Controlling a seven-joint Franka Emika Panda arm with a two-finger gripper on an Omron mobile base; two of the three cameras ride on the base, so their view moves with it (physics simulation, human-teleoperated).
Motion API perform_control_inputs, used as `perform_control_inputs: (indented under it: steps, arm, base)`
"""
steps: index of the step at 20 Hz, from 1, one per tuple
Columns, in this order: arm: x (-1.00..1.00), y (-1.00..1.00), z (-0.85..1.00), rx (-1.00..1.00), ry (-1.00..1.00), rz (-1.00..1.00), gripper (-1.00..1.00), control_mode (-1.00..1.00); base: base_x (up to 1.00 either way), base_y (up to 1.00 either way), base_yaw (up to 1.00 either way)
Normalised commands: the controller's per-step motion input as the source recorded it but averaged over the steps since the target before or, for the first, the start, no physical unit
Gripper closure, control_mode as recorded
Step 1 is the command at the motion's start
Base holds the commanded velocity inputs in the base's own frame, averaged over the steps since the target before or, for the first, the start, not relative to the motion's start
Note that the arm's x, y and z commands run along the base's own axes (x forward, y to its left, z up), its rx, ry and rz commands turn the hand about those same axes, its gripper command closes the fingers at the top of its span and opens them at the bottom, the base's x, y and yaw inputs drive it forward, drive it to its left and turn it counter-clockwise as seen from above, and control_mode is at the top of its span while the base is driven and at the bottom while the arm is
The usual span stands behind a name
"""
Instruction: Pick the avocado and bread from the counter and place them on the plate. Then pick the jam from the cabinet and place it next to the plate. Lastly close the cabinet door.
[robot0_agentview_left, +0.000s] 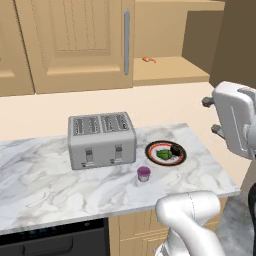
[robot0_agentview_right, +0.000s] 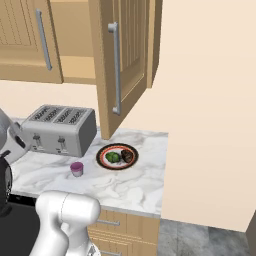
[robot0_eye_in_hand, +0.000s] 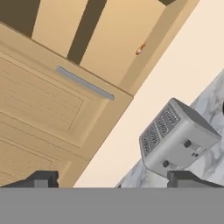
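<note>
Marble counter with plate near its right edge, jam beside it, claw wide open, empty

Before me: cream wall, grey stone floor, silver toaster, dark appliance front beneath the worktop.

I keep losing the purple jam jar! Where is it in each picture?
Left base view: the jam stands on the counter, low centre, in front of the toaster's right end.
Right base view: lower left, left of the plate.
Hand view: not in it.
Shared landmark: the toaster.
</note>
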Motion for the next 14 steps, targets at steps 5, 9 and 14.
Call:
perform_control_inputs:
  steps: [5,9,14]
  arm:
    - [-0.13,-0.33,-0.02,0.01,-0.06,-0.01,-1.0,-1.0]
    - [-0.14,-0.38,0.0,0.09,0.0,-0.06,-1.0,-1.0]
    - [-0.27,-0.44,0.0,0.11,0.0,-0.07,-1.0,-1.0]
  base:
    - [0.0,0.0,0.0]
    - [0.0,0.0,0.0]
    - [0.0,0.0,0.0]
